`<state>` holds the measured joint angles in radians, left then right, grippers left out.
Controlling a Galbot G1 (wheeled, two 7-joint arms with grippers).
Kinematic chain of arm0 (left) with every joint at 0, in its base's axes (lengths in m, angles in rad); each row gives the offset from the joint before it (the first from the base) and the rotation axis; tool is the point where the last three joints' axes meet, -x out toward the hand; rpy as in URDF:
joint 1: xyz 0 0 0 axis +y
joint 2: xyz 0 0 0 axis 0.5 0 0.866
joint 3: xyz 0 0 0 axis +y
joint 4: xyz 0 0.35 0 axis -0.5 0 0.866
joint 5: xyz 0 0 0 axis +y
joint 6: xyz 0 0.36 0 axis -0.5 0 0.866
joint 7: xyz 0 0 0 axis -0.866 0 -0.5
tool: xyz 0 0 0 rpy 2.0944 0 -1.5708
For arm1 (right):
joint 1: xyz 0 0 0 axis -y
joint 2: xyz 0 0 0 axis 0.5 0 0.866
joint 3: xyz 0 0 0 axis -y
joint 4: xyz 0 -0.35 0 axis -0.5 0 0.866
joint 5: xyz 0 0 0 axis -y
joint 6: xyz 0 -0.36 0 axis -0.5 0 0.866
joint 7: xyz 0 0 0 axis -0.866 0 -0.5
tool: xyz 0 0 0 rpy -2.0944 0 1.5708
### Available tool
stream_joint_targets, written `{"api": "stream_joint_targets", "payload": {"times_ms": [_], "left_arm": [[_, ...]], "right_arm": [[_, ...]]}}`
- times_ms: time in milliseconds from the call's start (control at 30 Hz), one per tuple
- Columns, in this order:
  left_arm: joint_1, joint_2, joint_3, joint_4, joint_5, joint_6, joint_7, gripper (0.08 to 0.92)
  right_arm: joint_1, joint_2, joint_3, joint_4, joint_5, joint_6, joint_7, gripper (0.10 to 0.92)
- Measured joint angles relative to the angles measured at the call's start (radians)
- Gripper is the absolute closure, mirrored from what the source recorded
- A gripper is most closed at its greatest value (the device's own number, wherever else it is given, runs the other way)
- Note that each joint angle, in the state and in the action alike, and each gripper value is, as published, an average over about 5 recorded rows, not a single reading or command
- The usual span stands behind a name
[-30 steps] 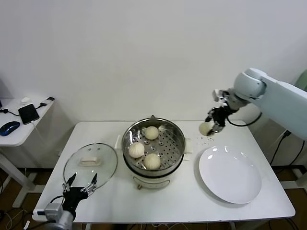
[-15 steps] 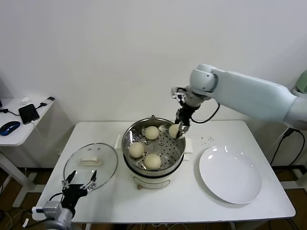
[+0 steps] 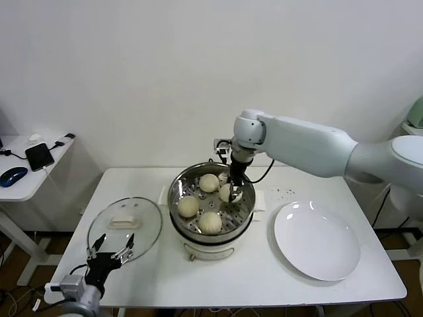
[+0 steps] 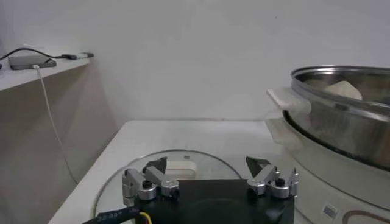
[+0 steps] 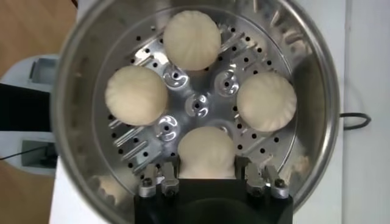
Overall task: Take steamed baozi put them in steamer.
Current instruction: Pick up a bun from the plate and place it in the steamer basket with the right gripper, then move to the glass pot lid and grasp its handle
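Note:
The steamer stands mid-table, a shiny pot with a perforated floor. Three steamed baozi lie loose on that floor, also seen as baozi in the right wrist view. My right gripper reaches down inside the pot and is shut on a fourth baozi, which sits low on the tray between its fingers. My left gripper hangs open at the table's front left, over the lid's near edge.
A round glass lid with a beige handle lies left of the steamer. A flat white plate lies at the right. A side table with a phone and a mouse stands far left.
My right arm has swung left from above the plate's far side to the steamer and lowered the held baozi onto the tray. The left arm has stayed put.

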<state>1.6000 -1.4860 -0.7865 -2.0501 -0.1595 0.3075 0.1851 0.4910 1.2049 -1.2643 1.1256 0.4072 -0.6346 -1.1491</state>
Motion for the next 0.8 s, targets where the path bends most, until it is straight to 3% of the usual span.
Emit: {"api": "stream_joint_targets", "payload": {"times_ms": [167,433,800], "left_arm": [[-0.003,-0.001,0.001,0.007,-0.002,0.003,0.001,0.177],[-0.004,-0.006,0.002,0.007,-0.003,0.008,0.003,0.177],[0.005,-0.02,-0.008,-0.012,-0.013,0.005,-0.001,0.177]], "right_arm": [[-0.021,0.011,0.009,-0.018,-0.035,-0.003,0.002,0.41],[-0.028,-0.002,0.022,-0.008,-0.061,-0.009,-0.003,0.221],[-0.027,-0.119,0.115,0.091,-0.067,-0.017,0.002,0.202]]}}
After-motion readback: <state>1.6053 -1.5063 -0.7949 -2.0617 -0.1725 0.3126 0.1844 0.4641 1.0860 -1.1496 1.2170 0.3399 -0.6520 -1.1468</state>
